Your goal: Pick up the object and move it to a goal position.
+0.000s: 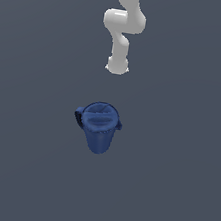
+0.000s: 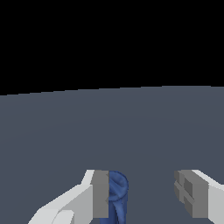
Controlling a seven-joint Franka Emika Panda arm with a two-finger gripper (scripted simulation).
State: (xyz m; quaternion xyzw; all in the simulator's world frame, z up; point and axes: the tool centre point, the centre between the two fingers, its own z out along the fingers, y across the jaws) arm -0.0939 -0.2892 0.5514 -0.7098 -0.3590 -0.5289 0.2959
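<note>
One pitcher (image 1: 99, 126), dark blue, tapering, round-rimmed with one side handle, sits on the grey floor (image 1: 19, 159) at centre of my exterior view, with the white arm (image 1: 123, 28) at its 12 o'clock. My gripper (image 2: 142, 194) stands spread wide (wrist view); blue pitcher partly shows beside one finger (image 2: 99, 194), contact unclear.

The setting was a physics simulation, not a real room. A flat, uniform slate-grey floor (image 1: 170, 193) filled the exterior view, without texture, seams or furniture. In the wrist view this plane ran away beyond the gripper (image 2: 142, 194) to a straight horizon, with solid black above. The 1 arm (image 1: 123, 23) was rendered in plain white with smooth shading. The blue pitcher (image 1: 99, 126) showed coarse, faceted surfaces typical of a render.
</note>
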